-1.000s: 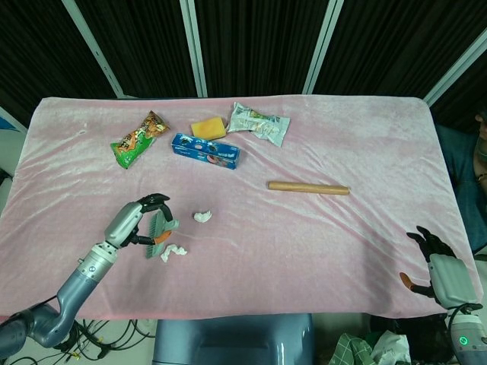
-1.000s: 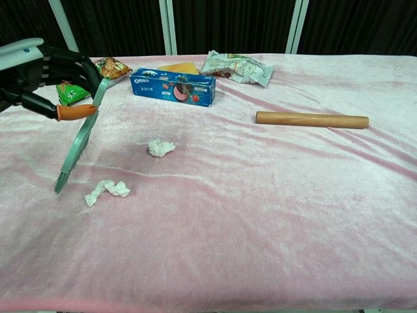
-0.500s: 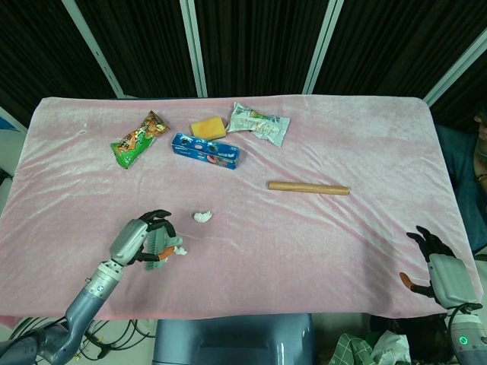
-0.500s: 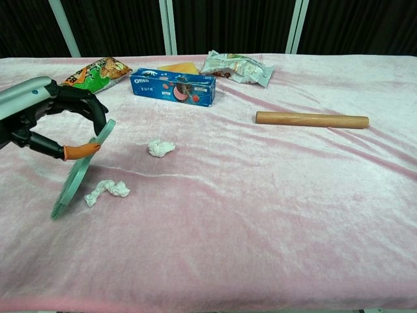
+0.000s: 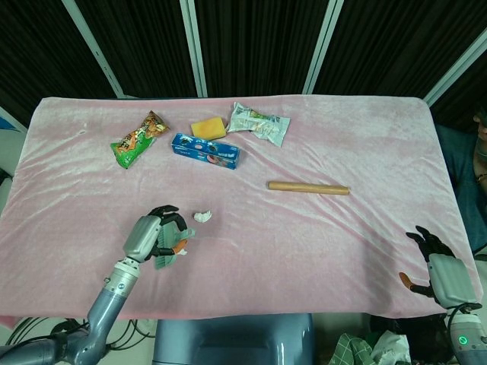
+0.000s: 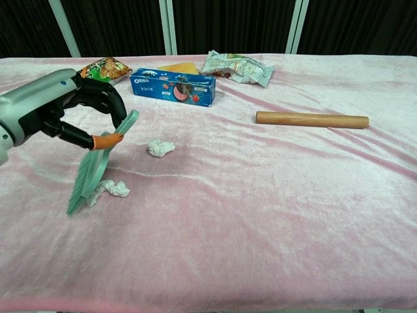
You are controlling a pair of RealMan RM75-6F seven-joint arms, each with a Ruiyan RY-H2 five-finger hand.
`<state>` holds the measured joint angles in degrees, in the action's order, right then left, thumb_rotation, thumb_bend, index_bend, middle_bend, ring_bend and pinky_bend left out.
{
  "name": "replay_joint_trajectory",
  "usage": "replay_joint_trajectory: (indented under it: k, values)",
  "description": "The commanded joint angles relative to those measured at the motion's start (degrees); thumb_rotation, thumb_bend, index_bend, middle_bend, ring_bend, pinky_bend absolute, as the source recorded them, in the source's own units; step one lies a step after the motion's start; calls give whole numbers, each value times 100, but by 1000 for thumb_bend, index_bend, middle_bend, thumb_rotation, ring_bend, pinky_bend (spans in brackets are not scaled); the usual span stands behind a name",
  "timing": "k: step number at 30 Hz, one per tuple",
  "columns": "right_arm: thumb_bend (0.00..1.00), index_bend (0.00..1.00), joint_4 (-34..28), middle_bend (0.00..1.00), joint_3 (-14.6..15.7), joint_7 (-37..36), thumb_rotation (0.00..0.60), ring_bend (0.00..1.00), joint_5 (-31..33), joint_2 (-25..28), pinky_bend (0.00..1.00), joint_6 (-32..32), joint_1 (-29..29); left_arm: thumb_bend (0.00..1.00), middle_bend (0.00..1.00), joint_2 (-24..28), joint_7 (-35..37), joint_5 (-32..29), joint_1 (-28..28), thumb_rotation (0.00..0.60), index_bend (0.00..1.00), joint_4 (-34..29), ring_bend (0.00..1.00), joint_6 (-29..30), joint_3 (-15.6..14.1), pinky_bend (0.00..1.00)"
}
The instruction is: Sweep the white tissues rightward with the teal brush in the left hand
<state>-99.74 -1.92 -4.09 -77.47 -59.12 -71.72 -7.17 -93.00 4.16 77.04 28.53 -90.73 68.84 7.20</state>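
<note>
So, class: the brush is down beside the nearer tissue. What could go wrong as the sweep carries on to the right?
1. The teal brush meets only one end of the nearer tissue, so it may slip past.
2. The farther tissue lies off the brush's line and could be missed.
3. The left hand may drag the soft pink cloth.

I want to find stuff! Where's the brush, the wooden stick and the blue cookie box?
teal brush (image 6: 98,171), chest view, on its bristle head.
wooden stick (image 6: 311,119), chest view, mid-length.
blue cookie box (image 6: 172,87), chest view, front face.

Plush pink cloth (image 6: 273,195) — crumpled paper tissues (image 6: 109,190), smooth wooden rod (image 6: 311,119)
</note>
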Motion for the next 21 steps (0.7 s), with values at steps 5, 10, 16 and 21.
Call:
replay_joint_trajectory:
  k: [5,10,16,21]
  values:
    - [206,189,1,65,-6,-27,600,100,17,5,181,13,-3,415,630,-581,292,-221,-102,600,632,378,215,172,161,206]
    - [207,189,3,65,-2,-36,600,101,10,6,181,31,-11,415,633,-862,416,-121,-88,600,636,613,217,242,186,206]
    - [207,189,-3,65,-2,-57,600,101,7,14,181,22,-6,415,637,-1244,433,-175,61,600,642,1027,224,202,419,206]
    - [207,189,-2,65,8,-54,600,100,-6,12,180,36,-10,415,637,-1703,568,-99,356,600,647,1682,224,194,736,206]
